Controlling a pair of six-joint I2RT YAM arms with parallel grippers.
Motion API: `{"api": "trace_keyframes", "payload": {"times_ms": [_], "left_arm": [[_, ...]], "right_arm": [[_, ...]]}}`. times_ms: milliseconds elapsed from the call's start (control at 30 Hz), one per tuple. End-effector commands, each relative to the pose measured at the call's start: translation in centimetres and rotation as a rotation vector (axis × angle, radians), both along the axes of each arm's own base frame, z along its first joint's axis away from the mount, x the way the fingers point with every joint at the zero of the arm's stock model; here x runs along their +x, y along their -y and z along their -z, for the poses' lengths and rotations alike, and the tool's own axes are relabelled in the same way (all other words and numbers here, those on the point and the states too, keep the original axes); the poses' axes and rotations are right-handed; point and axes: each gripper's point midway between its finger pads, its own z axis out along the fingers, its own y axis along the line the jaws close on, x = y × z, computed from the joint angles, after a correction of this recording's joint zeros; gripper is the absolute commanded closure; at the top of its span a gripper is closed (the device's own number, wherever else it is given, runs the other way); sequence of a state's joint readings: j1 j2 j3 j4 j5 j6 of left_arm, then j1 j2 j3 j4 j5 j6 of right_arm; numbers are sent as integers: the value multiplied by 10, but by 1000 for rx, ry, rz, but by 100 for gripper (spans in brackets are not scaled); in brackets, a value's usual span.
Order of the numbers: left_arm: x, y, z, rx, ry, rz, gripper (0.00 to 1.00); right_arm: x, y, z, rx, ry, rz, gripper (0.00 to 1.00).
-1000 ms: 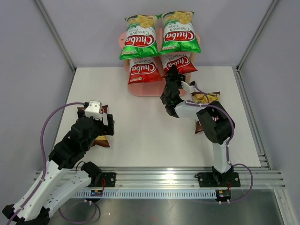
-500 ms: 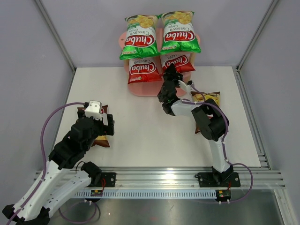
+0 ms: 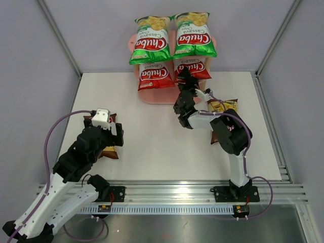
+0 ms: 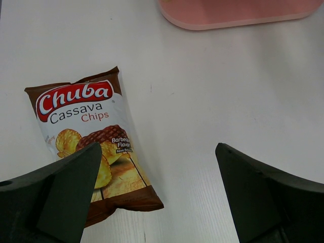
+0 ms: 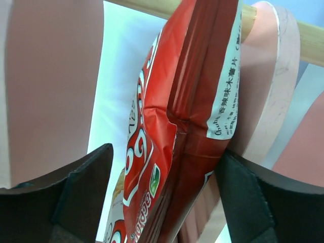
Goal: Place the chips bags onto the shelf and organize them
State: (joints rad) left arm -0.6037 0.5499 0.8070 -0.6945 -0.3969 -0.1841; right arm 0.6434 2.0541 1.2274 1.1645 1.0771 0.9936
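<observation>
At shelf front, right tool outstretched, spread wide astride red bag; left tool wide, downturned.

Glossy crinkled plastic-film chips bags, smooth matt pink shelf, pale bare wooden post, smooth matt white table, ribbed silvery metal rail, matt pale wall panels.

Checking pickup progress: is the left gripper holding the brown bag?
No, the left gripper hangs wide open over the brown bag, which lies flat on the table.
</observation>
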Motion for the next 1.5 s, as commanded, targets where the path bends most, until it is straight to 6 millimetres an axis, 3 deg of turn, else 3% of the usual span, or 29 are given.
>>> {"api": "trace_keyframes", "payload": {"times_ms": [0,33,567,700,733,800,833,900,933,967,1033,1067,1133,1167,1300,1467], "left_arm": [[5,1,-3,-13,22,-16,1],[5,0,-4,-13,22,-23,1],[21,-24,0,-55,-16,-199,1],[29,-37,3,-92,-42,-275,1],[33,-44,8,-103,-67,-316,1],[35,-51,9,-120,-95,-354,1],[36,-59,11,-130,-109,-402,1],[37,-69,19,-129,-150,-455,1],[37,-79,21,-144,-159,-503,1],[36,-80,25,-160,-173,-509,1],[31,-94,31,-191,-197,-576,1],[27,-99,36,-196,-209,-600,1],[21,-114,40,-206,-220,-674,1],[19,-118,43,-211,-227,-695,1],[27,-135,72,-187,-331,-755,1],[46,-143,90,-235,-389,-718,1]], "right_arm": [[-12,6,-21,-7,21,5,9],[-14,7,-22,-5,23,-1,1],[-67,38,-18,-36,-62,-96,1],[-87,37,-32,-148,-90,-184,1],[-98,40,-45,-162,-78,-209,1],[-108,37,-36,-282,-167,-270,1],[-120,42,-53,-314,-156,-289,0],[-135,39,-43,-520,-244,-368,1],[-147,42,-60,-570,-221,-392,1],[-156,42,-49,-659,-275,-435,0],[-180,41,-63,-804,-254,-526,1],[-194,40,-45,-859,-326,-604,1],[-219,45,-50,-915,-308,-672,1],[-230,45,-41,-945,-324,-723,1],[-279,26,-45,-1000,-193,-956,0],[-323,1,-41,-1028,-76,-1213,0]]}}
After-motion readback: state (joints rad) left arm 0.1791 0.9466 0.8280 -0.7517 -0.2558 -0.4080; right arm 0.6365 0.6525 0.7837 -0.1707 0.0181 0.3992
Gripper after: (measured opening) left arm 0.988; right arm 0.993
